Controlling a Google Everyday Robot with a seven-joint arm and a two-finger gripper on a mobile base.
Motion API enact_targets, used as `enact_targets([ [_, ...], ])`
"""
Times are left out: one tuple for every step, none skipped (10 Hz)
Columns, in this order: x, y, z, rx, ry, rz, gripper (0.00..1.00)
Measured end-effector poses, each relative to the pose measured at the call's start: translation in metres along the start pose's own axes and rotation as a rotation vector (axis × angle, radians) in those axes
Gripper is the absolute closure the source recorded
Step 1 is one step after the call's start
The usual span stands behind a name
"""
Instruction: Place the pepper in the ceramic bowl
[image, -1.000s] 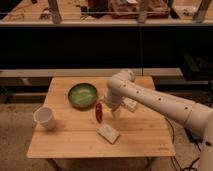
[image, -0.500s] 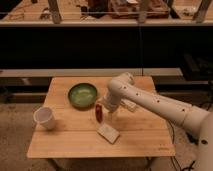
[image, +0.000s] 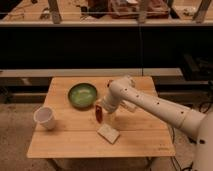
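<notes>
Your claw (image: 104, 111) hangs low over the middle of the wooden table (image: 145, 142), spread wide with nothing in it, its tips still higher than the pepper. You look to be at the grasp step: the next move calls for lowering the open claw and closing squarely on that slim body, then lifting it up and left.

From the left:
- A smooth, tapered white cup (image: 45, 118) stands near the table's edge.
- The ceramic bowl (image: 82, 95) is shallow, round, glossy green and looks empty.
- The pepper (image: 99, 114), dark red and finger-shaped, rests on the wood.
- A flat white packet (image: 108, 133) lies just in front of it.
</notes>
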Motion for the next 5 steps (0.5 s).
enact_targets([
  [0.000,-0.001,-0.001,0.005,-0.001,-0.004,0.20],
  [0.005,-0.001,-0.004,0.012,0.017,-0.029,0.20],
  [0.011,-0.002,-0.007,0.005,0.056,-0.120,0.20],
  [0.010,-0.006,-0.009,-0.009,0.081,-0.229,0.20],
  [0.009,-0.008,-0.008,-0.032,0.096,-0.338,0.20],
])
